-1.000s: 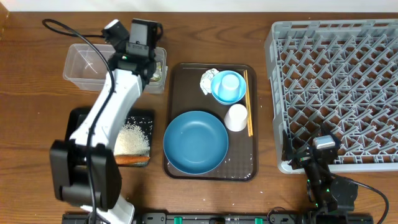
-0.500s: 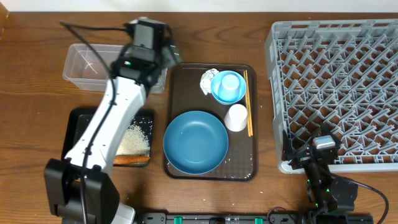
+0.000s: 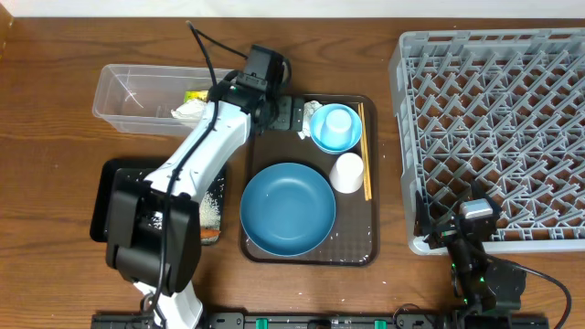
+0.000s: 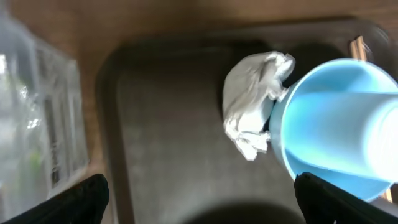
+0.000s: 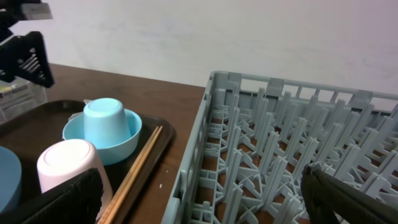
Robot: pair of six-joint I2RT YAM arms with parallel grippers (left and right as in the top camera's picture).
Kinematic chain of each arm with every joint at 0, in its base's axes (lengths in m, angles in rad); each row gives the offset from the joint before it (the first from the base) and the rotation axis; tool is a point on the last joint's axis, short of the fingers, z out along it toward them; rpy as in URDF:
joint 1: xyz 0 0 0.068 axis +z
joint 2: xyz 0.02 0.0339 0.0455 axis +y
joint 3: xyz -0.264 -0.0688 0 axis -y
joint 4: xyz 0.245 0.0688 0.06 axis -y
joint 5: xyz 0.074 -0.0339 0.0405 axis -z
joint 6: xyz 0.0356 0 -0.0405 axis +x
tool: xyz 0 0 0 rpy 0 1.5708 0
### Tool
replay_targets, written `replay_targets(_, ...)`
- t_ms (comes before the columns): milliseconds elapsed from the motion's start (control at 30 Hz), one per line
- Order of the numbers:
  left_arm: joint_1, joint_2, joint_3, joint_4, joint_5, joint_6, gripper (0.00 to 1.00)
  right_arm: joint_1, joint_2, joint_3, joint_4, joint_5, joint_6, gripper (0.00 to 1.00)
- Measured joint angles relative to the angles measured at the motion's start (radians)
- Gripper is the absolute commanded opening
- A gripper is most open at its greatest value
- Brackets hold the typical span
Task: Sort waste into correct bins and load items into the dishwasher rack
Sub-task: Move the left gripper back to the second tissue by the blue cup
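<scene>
crumpled white tissue (image 4: 255, 99) | light, soft, crushable | apparently touching small light blue bowl (image 4: 323, 124), so pinch the free side | left gripper (image 4: 200, 202) and right gripper (image 5: 202, 199) both spread wide, empty

Dark brown wooden table (image 3: 55, 228) fills almost the whole overhead view, grain running left to right. Surface slightly glossy, with a soft pale sheen toward the far side. Pale strip (image 3: 292, 7) runs along the top of the overhead view, past the table's back edge. Right wrist view: plain off-white wall (image 5: 186, 37) behind the table, matte, evenly lit. Lighting soft and diffuse, shadows on the wood short with blurred edges. Tan object (image 3: 4, 37) cut off at the far left corner, cannot tell what. Left wrist view: wood blurred along the top.
</scene>
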Motion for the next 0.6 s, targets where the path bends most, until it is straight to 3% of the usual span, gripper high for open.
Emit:
replay_targets(267, 0.000, 0.019, 0.004, 0.126, 0.014, 0.032, 0.98, 0.000, 0.000, 0.000, 0.000, 0.000, 0.000, 0.99)
replay_targets(600, -0.017, 0.165, 0.005, 0.193, 0.068, 0.034, 0.98, 0.000, 0.000, 0.000, 0.000, 0.000, 0.000, 0.99)
